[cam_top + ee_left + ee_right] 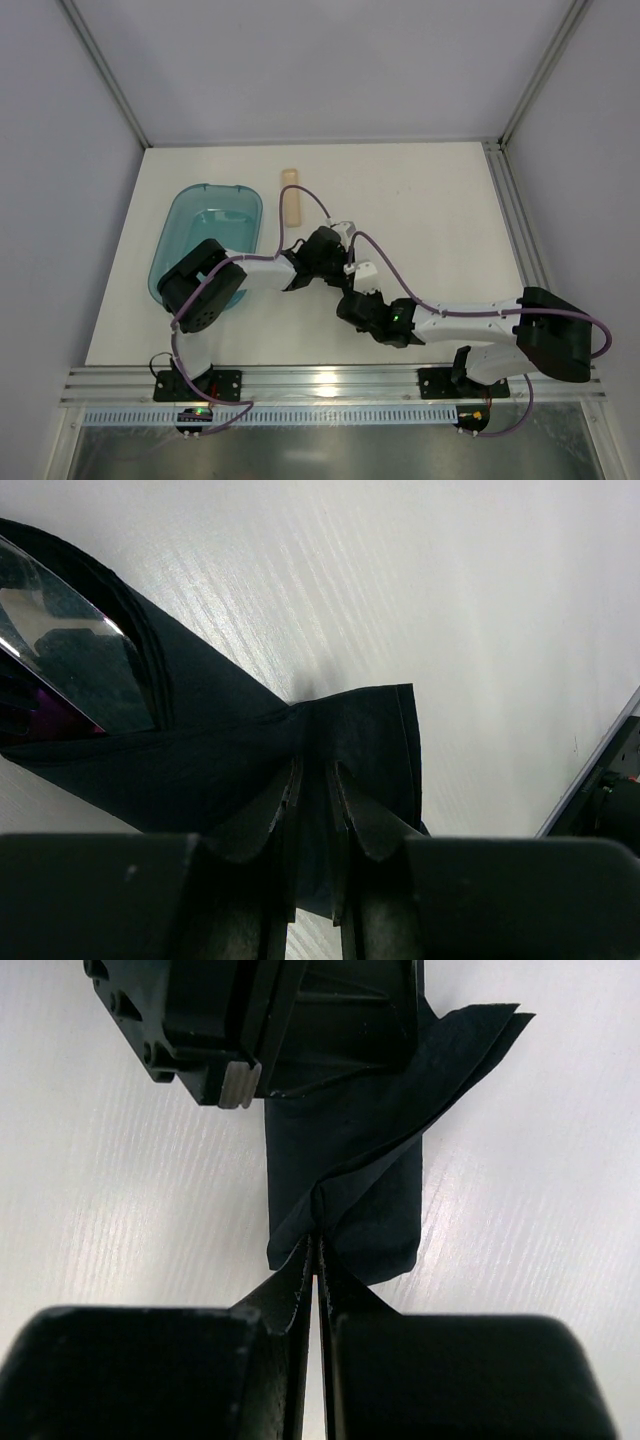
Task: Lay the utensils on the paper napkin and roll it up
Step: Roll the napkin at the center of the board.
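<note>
The paper napkin (350,1205) is a dark navy folded sheet on the white table, pinched from two sides. In the right wrist view my right gripper (316,1245) is shut on a raised fold at the napkin's near end. The left gripper's black body (250,1020) sits over its far end. In the left wrist view my left gripper (314,770) is shut on the paper napkin (230,750), which bunches up between the fingers. From above, both grippers (328,250) (352,290) meet mid-table and hide the napkin. A slim tan piece (291,195) lies behind them; I cannot tell whether it is the utensils.
A translucent teal tub (205,235) stands at the left of the table, partly under the left arm. Purple cables loop above both wrists. A metal rail (330,385) runs along the near edge. White walls close in the sides and back.
</note>
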Robot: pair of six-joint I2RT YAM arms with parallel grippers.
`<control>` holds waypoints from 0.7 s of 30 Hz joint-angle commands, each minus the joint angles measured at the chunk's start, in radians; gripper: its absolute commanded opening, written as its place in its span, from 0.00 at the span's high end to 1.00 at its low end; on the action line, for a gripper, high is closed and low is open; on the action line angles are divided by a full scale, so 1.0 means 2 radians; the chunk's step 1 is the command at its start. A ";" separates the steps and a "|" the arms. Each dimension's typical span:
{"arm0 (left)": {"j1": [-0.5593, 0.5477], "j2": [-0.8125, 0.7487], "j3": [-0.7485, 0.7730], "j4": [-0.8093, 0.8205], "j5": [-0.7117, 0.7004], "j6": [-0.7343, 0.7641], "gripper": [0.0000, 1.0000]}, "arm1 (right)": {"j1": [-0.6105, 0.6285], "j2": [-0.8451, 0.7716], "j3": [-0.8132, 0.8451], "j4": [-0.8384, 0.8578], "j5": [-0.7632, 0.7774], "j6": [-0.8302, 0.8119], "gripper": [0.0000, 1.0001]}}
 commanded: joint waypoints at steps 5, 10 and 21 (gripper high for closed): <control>-0.001 0.001 0.012 -0.013 -0.010 0.016 0.81 | 0.001 -0.017 -0.004 -0.020 0.032 0.034 0.96; -0.001 0.002 0.013 -0.015 -0.011 0.016 0.81 | -0.001 -0.023 -0.003 -0.037 0.042 0.042 0.96; -0.001 0.002 0.011 -0.014 -0.013 0.016 0.81 | -0.004 -0.098 -0.020 -0.007 0.000 0.040 0.80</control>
